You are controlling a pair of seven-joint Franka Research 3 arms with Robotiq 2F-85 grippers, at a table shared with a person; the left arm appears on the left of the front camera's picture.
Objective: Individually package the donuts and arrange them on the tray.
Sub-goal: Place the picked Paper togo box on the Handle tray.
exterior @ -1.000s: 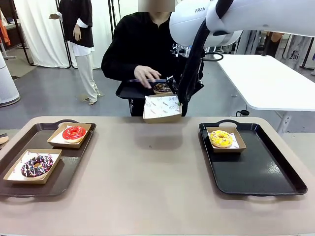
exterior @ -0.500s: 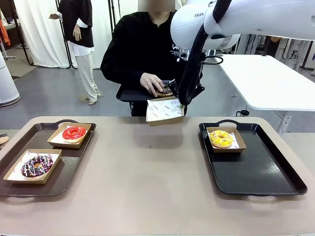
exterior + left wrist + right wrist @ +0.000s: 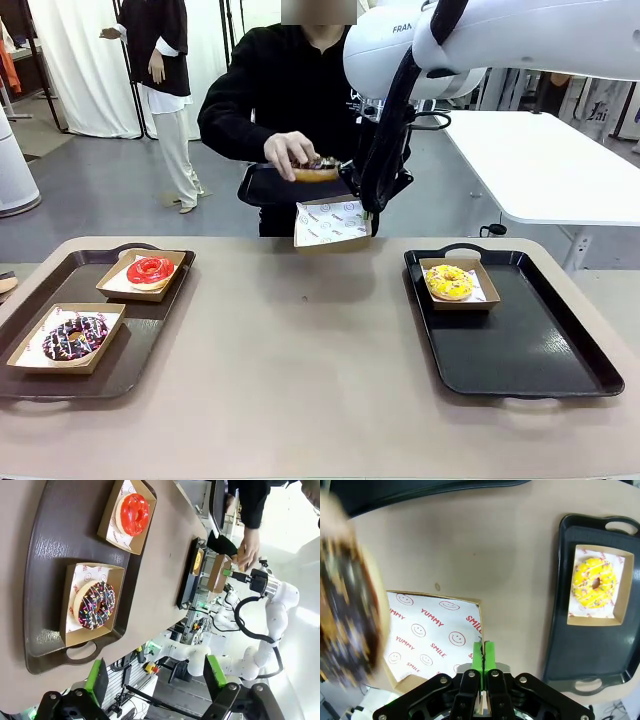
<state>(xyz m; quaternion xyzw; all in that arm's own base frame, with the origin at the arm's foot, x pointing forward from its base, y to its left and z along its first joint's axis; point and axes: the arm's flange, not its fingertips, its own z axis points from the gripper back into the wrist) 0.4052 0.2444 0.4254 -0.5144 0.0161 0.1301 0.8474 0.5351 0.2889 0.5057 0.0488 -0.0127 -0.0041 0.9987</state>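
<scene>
1. While the right gripper pinches the rim of an empty paper tray above the far table edge, the person's hand brings the chocolate donut with pale sprinkles in over it. That donut is still in the fingers, not yet in the box.
2. The right jaws are clamped on the cardboard wall, pads pressed together with the thin rim between them. A thin, light box like that looks likely to flex or tip once the donut's weight lands, so a grip low on the wall seems wise.
3. The left gripper hangs wide open and empty off to the side of the left tray.
4. Already boxed: the red donut and the purple-sprinkled chocolate donut on the left tray, the yellow donut on the right tray.
5. Handling call: the donuts look soft with tacky glaze, so move them by the box edge, never the icing.
</scene>
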